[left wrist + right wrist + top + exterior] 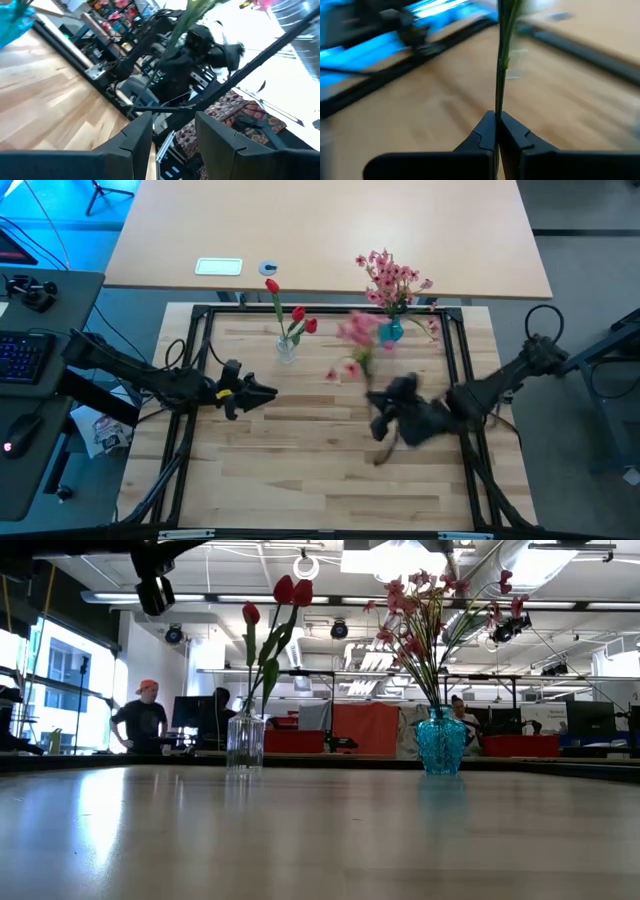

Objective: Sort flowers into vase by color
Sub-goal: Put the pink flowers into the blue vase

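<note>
A clear glass vase (287, 348) (245, 745) with red tulip flowers stands at the far middle of the table. To its right, a blue vase (392, 331) (440, 740) holds pink blossom sprays. My right gripper (380, 415) (496, 127), right of centre, is shut on the green stem of a pink spray (355, 338), which shows blurred just in front of the blue vase. My left gripper (262, 392) (172, 135) hovers left of centre, pointing toward the right arm. It is open with nothing between its fingers. My right gripper pinches the thin green stem (498, 100) of the pink spray between its two fingertips, coming in from the table's right side and slanting down. The stem runs on past the fingertips to the blossoms. The flower is lifted clear of the table.
A black metal frame (200, 315) borders the wooden table. A beige desk (330, 230) lies beyond the far edge, and a keyboard and mouse sit off to the left. In the low view, people (140, 718) stand in the room behind. Bare wood fills the near half.
</note>
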